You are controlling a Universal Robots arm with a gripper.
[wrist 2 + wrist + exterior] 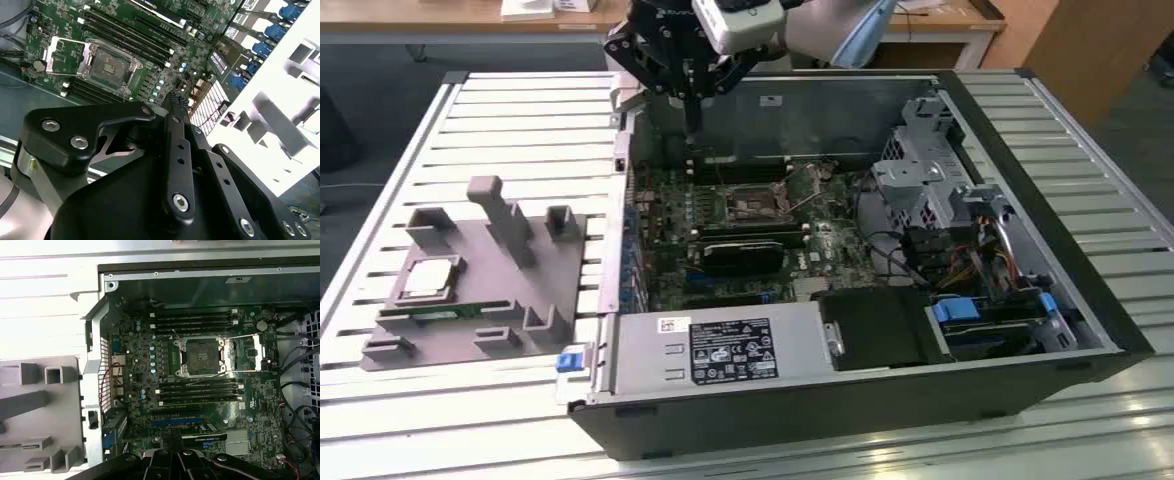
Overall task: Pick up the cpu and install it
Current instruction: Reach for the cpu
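My pincer (692,150) hangs over the motherboard (834,250), its 2 fingers drawn together on nothing. The cpu (430,277) lies flat on the grey holder (494,265), well apart from my pincer, outside the case. I judge it light, stiff, thin and fragile: grip 2 opposite edges only.

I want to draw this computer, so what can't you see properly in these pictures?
- Chip on the grey tray: too small in the exterior view to read its markings.
- Socket pins: too small in the first wrist view.
- Part of the circuit board: hidden behind the end effector in the second wrist view.
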